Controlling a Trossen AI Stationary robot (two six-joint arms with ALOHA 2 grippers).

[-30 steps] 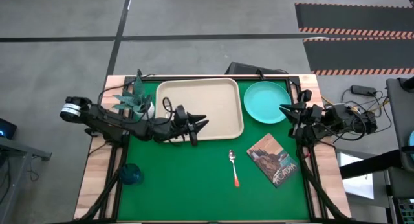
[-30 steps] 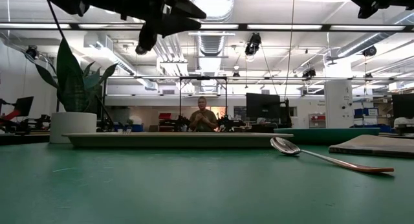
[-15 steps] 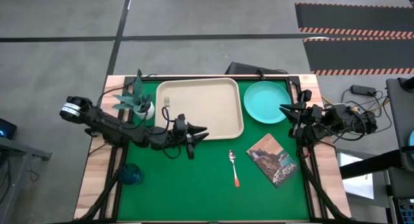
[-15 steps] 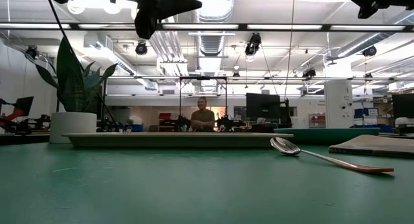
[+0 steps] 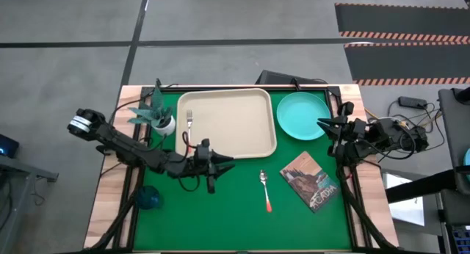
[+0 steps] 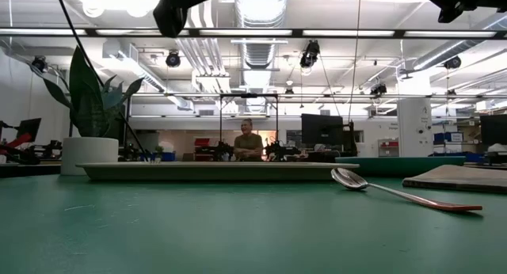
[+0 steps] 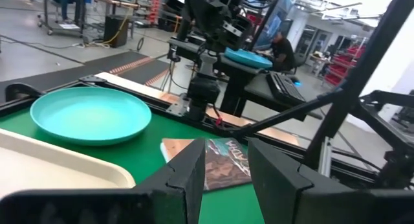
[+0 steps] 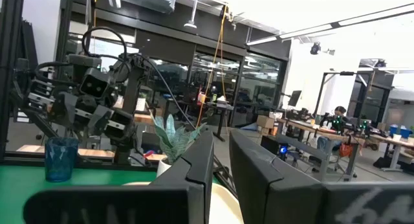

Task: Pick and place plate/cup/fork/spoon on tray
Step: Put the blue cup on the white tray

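Spoon (image 5: 265, 189): loose on the table between tray (image 5: 250, 136) and book (image 5: 311, 180). Thin, rigid, slick metal, likely light; best pinched across the handle. Left gripper (image 5: 220, 164) hovers near it, narrowly parted, empty. Right gripper (image 5: 325, 125) beside plate (image 5: 302, 114), narrowly parted.

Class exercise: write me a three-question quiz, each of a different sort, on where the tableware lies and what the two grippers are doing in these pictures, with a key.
1. True or false: the fork lies inside the tray.
2. Multiple choice: the spoon lies on (A) the tray, (B) the plate, (C) the green mat, between the left gripper and the book.
3. Fill in: the cup stands at the mat's ____ edge.

Key
1. True; it lies along the tray's left side.
2. C.
3. Left; it is off the tray. The left gripper is open and empty; the right gripper waits by the plate.
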